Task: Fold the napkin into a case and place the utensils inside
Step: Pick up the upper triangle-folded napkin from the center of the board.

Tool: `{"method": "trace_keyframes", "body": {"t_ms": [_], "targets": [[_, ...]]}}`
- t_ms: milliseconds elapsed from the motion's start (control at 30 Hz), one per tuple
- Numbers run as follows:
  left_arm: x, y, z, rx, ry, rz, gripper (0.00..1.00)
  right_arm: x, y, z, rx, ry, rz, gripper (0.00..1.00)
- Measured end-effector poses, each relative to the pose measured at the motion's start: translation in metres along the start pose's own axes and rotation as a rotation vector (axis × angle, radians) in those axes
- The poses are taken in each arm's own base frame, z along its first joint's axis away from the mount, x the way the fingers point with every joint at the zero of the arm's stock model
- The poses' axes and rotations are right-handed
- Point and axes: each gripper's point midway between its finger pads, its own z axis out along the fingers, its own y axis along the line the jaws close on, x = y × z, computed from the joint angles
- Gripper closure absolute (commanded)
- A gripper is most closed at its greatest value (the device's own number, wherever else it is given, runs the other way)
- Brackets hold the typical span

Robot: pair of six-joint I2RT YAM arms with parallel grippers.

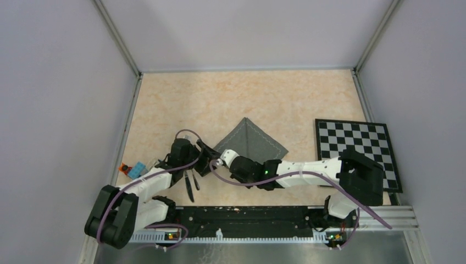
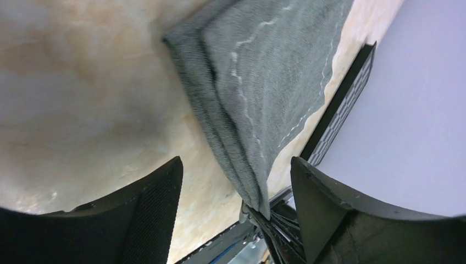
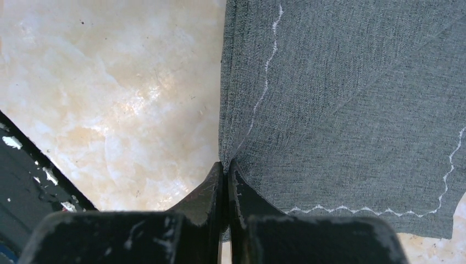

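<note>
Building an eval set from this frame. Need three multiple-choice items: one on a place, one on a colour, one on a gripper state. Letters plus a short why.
1. In the top view, on which side of the napkin does the checkered board lie?
A) left
B) right
C) underneath it

2. The stitched line along the napkin's hem is:
A) red
B) yellow
C) white

3. The right gripper is:
A) open above the napkin
B) shut on the napkin
C) shut on nothing

Answers:
1 B: the board sits by the right wall, apart from the cloth.
2 C: the wavy stitch shows white on the grey in both wrist views.
3 B: its jaws meet on the napkin's corner in the right wrist view.
</note>
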Motion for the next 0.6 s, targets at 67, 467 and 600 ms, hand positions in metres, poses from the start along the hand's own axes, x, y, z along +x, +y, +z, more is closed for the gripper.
{"method": "trace_keyframes", "body": {"t_ms": [67,467,600], "targets": [[-0.001,0.007,0.002,-0.010,-0.020,-0.042,0.25,-0.001,-0.001,-0.002,-0.007,-0.010,0.015,1.00],[-0.016,0.012,0.021,-0.006,-0.085,-0.153,0.43,-0.002,-0.004,-0.008,-0.025,-0.041,0.050,1.00],[-0.023,0.016,0.023,-0.017,-0.123,-0.158,0.60,0.000,-0.003,-0.007,-0.031,-0.045,0.053,1.00]]}}
